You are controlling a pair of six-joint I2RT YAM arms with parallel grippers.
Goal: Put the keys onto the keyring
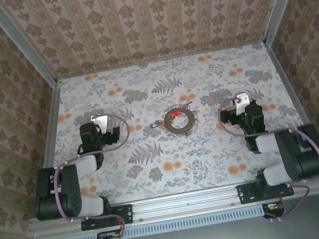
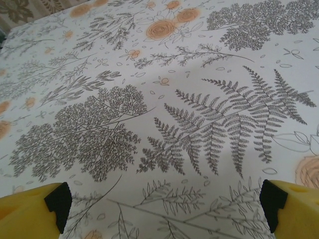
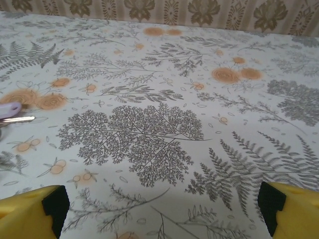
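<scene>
The keyring (image 1: 180,121), a dark round hoop, lies flat at the table's middle. A red-headed key (image 1: 175,113) rests at the hoop's far inner edge. A blue-headed key (image 1: 152,125) lies just left of the hoop, and a lilac-headed key (image 1: 186,102) just beyond its far right side. That lilac key (image 3: 11,112) also shows at the left edge of the right wrist view. My left gripper (image 1: 101,123) hovers left of the ring, open (image 2: 167,206) over bare cloth. My right gripper (image 1: 239,102) sits right of the ring, open (image 3: 164,204) with nothing between its fingers.
A floral patterned cloth (image 1: 154,163) covers the table. Patterned walls with metal corner posts (image 1: 50,122) close in the left, right and far sides. Both arm bases are bolted to the near rail (image 1: 185,201).
</scene>
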